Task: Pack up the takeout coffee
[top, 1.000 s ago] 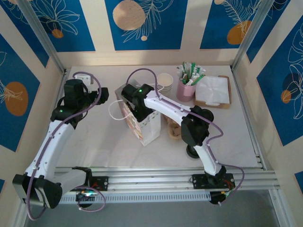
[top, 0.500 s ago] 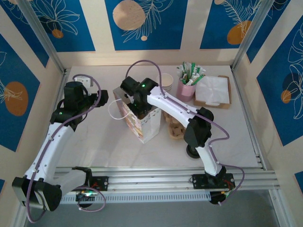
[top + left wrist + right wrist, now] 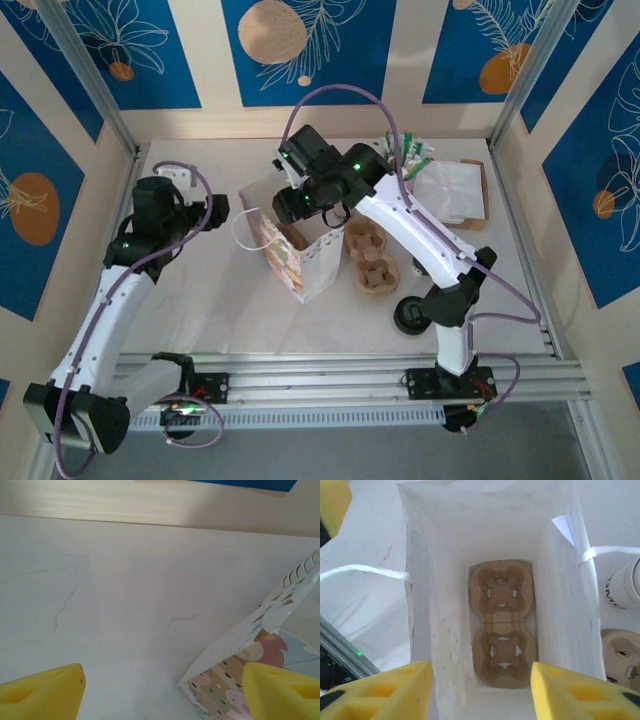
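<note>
My right tool (image 3: 479, 680) hangs straight over the mouth of the white paper bag with printed sides (image 3: 560, 605). Its yellow foam fingers (image 3: 395, 690) are spread apart and hold nothing. Directly below it, flat on the bag's floor, lies a brown moulded-pulp two-cup carrier (image 3: 503, 635). My left tool (image 3: 162, 692) is spread wide and empty too, high over the pale marbled counter (image 3: 125, 580), with the bag just beside its right finger.

The takeout coffee (image 3: 407, 317), a small black paper cup under a round black plastic lid, stands on the counter well behind the right tool. It is close to that arm's base and partly hidden by it, so I judge the packing not yet done.

To do it well, I'd grip the cup round its body below the lid, lightly so the paper wall does not buckle, and keep it upright. I'd centre it over one carrier well, then lower it straight, clear of the white string handles (image 3: 365, 571). The left tool could steady the bag's wall.
</note>
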Robot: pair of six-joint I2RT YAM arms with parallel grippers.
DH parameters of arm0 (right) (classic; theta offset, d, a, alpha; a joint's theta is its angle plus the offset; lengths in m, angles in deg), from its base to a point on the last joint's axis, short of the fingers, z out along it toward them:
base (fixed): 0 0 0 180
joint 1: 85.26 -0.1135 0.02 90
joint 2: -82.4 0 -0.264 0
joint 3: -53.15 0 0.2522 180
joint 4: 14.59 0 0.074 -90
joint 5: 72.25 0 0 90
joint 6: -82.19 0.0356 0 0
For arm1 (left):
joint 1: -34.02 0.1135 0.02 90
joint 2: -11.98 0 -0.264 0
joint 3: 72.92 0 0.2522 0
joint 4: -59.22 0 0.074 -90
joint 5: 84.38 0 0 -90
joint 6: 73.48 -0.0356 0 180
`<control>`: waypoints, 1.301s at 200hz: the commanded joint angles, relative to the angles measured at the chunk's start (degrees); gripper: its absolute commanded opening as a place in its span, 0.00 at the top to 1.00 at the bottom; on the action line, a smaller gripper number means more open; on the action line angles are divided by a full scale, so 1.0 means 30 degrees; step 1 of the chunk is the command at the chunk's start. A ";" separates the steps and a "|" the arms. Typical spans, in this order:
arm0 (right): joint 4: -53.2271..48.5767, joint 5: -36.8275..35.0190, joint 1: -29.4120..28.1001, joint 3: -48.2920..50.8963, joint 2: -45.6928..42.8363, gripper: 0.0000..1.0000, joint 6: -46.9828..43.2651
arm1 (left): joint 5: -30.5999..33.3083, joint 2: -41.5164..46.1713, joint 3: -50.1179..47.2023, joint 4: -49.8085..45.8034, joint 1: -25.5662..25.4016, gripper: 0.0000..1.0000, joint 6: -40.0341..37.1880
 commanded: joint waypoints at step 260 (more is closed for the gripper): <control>0.4266 0.0493 1.4762 1.7888 -1.3639 0.41 0.6075 | 0.0231 0.1150 -0.2291 0.0718 0.0135 0.15 0.0403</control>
